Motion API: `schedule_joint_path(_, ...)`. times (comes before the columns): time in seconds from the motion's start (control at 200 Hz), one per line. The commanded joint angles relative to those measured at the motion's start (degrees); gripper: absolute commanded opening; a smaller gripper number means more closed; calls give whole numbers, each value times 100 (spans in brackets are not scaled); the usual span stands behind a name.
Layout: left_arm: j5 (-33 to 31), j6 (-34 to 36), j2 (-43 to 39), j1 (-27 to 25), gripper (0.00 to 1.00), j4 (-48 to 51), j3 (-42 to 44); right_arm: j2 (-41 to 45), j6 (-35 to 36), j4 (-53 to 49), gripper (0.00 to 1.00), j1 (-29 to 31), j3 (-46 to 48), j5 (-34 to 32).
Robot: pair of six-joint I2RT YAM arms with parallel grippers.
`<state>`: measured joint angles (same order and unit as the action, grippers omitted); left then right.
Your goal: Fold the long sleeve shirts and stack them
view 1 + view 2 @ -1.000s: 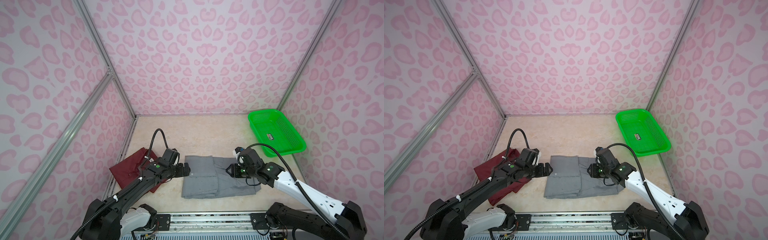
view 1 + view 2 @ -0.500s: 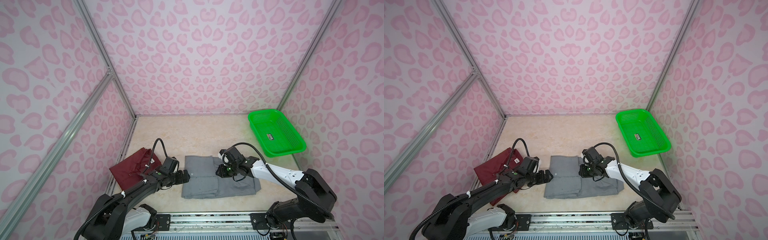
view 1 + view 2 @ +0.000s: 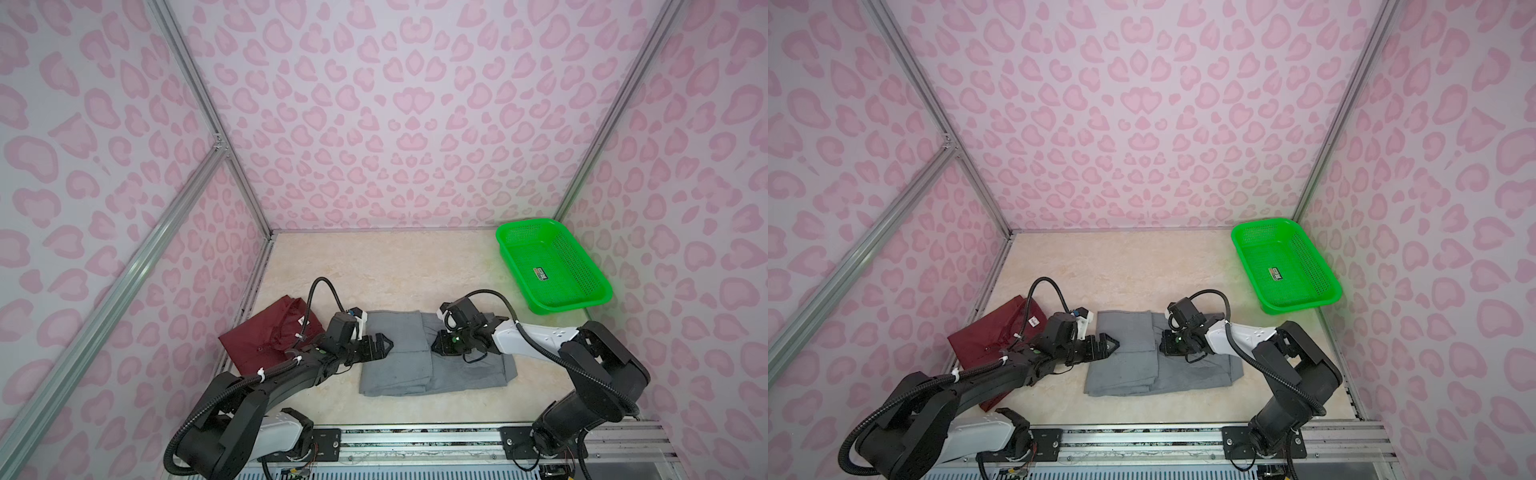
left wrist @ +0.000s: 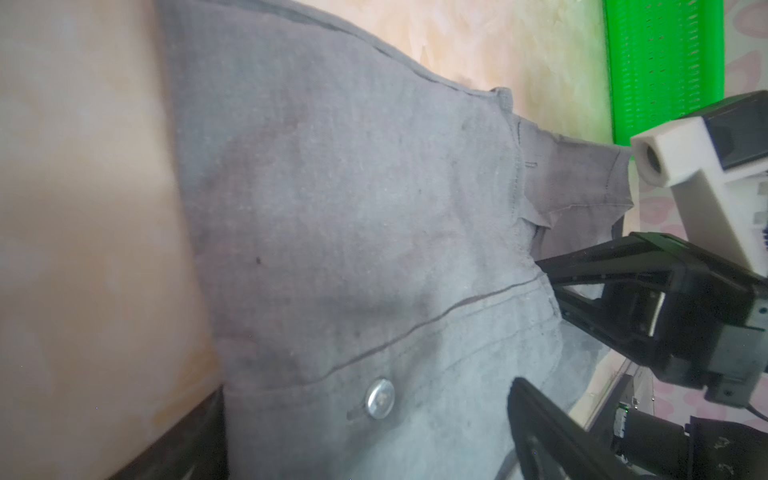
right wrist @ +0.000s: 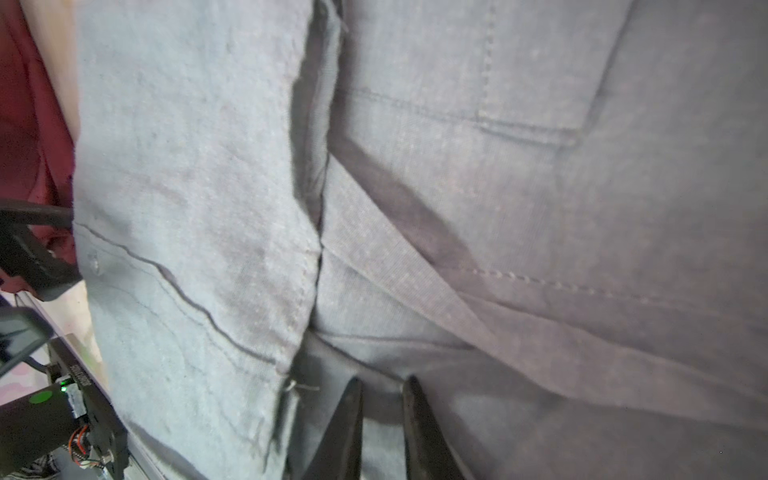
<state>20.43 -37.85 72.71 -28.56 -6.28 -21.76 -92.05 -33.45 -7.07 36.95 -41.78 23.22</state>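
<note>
Nearby, maroon shirt (image 3: 266,336) lies beside grey shirt (image 3: 399,368) — left claw (image 3: 387,347) apart, right claw (image 5: 382,384) unclear.

Back half of table (image 3: 374,266) wide open, easy pass. Basket (image 3: 569,303) hogs far right corner. Maroon shirt (image 3: 257,340) blocks front left, grey shirt (image 3: 399,365) front middle. Slim gap between left gripper (image 3: 381,347) and right gripper (image 3: 435,348).
</note>
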Motion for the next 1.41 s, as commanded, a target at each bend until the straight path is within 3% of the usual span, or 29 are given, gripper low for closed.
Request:
schedule_joint_path(0.0,80,-239,-50,-1,96,779,236,-161,-81,-7,21,-2,140,-106)
schedule_joint_path(0.275,14,-261,-520,-1,83,1006,214,-254,-114,70,19,28,205,-103)
schedule_joint_path(0.461,-209,-177,-722,-1,82,1328,136,-131,-74,-39,19,15,201,-199)
schedule_joint_path(0.671,-736,-397,-969,-1,95,2057,139,338,-11,-397,18,13,70,-184)
schedule_joint_path(0.841,-1007,-617,-1450,-18,98,2290,283,602,170,-891,19,246,-334,-237)
schedule_joint_path(1.132,-856,-834,-875,-288,98,1603,468,353,63,-698,19,374,-293,-355)
schedule_joint_path(1.402,-872,-998,-441,-564,91,1089,687,-59,-90,-297,19,444,-197,-266)
